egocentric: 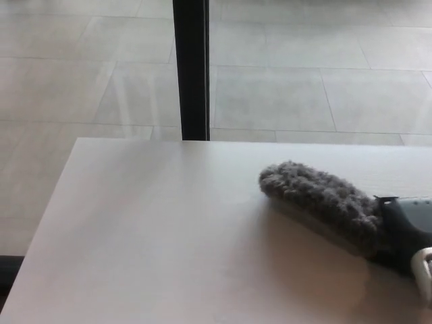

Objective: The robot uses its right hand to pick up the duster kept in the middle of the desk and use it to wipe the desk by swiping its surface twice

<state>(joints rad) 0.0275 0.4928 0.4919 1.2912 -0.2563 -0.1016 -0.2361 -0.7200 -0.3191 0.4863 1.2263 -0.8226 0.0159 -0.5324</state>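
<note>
The grey fluffy duster (317,197) lies low over the white desk (155,229) at the right, its tip pointing up-left. My right hand (408,233) is at the right edge of the head view, dark and partly cut off, shut on the duster's handle end. The silver wrist shows at the lower right corner. My left hand does not show.
A black vertical window post (191,67) stands behind the desk's far edge. Beyond it is a pale tiled floor (304,88). The desk's left edge runs diagonally down toward the lower left.
</note>
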